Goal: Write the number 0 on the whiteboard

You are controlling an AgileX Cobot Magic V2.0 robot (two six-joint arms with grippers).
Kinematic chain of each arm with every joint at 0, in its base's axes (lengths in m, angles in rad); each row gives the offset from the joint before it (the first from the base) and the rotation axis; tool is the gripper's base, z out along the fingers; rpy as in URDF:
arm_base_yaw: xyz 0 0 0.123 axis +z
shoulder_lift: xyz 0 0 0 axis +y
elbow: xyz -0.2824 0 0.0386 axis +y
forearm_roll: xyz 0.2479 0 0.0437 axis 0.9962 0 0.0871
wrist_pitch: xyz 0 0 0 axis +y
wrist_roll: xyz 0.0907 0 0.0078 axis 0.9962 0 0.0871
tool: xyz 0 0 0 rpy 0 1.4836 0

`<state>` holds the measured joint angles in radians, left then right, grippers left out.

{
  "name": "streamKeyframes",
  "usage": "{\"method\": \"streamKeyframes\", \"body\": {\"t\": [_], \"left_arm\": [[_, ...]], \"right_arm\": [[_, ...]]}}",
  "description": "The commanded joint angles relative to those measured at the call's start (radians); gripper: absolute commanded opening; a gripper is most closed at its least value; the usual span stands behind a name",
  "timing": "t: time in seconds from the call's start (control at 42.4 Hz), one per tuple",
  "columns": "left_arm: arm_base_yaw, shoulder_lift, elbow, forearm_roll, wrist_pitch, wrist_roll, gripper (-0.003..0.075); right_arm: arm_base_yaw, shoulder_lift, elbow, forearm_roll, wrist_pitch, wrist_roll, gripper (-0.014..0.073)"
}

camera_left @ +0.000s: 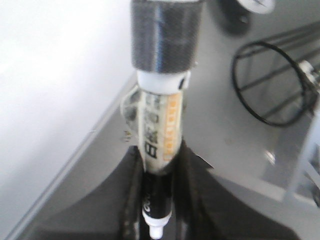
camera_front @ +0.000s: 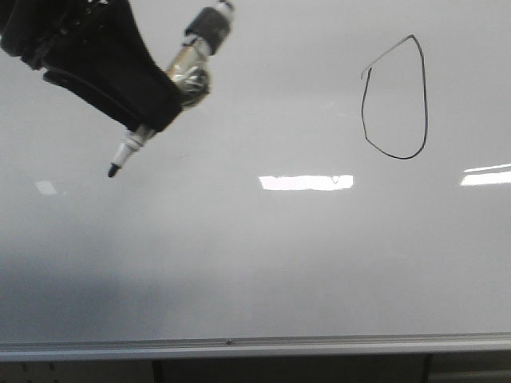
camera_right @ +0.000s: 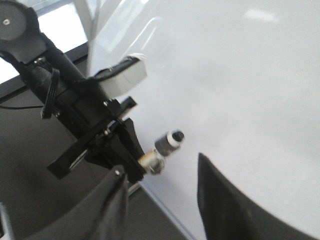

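**Marker off the board, a zero showing at upper right**

The left claw (camera_front: 140, 128) is sitting up at about ten o'clock in the front view, and it is gripping a marker (camera_front: 172, 88), fingers clamped on the barrel. The marker is slanting, its capped back end pointing toward one o'clock and its dark tip (camera_front: 112, 170) pointing down toward seven o'clock. The tip is showing against bare board, well apart from any ink; whether it is touching the surface, I cannot tell from here.

Over at about two o'clock, the number 0 (camera_front: 424, 96) is standing on the whiteboard (camera_front: 239, 263): a thin black loop, taller than wide, pointed at the top, rounded at the bottom, with a fainter grey stroke running along its upper left. It is lying well away from the marker tip. Bright strips of reflected light (camera_front: 306, 182) are glaring across the board below the loop, and a silver rail (camera_front: 255, 348) is running along the bottom edge.

From the left wrist, the marker barrel (camera_left: 159, 135) is showing a printed label with an orange stripe, pinched between two dark fingers (camera_left: 197, 195).

From the right wrist, the right claw (camera_right: 160, 210) is standing open, its two dark fingers spread with nothing between them, facing the left arm and the marker's end (camera_right: 170, 140).
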<state>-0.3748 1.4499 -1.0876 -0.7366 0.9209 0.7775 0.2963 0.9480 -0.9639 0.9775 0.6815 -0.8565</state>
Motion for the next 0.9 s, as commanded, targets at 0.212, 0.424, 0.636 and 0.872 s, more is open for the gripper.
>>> {"method": "streamKeyframes", "body": {"t": [0.212,0.424,0.636,0.872], "left_arm": [[0.288,-0.031,-0.027,0.092,-0.165,-0.187,-0.0019],[0.437,-0.031,-0.027,0.095,-0.185,-0.189,-0.0019],[0.464,0.041,-0.027,0.097,-0.214,-0.189,-0.0019],[0.464,0.152,-0.027,0.129,-0.294,-0.189,-0.0019]], "right_arm": [[0.001,-0.411,0.34,0.016,-0.352,-0.006,0.0034],[0.001,-0.633,0.5,0.016,-0.35,-0.006,-0.0071],[0.001,-0.736,0.546,0.016,-0.359,-0.006,-0.0069],[0.001,-0.735,0.545,0.016,-0.352,-0.006,-0.0069]]}}
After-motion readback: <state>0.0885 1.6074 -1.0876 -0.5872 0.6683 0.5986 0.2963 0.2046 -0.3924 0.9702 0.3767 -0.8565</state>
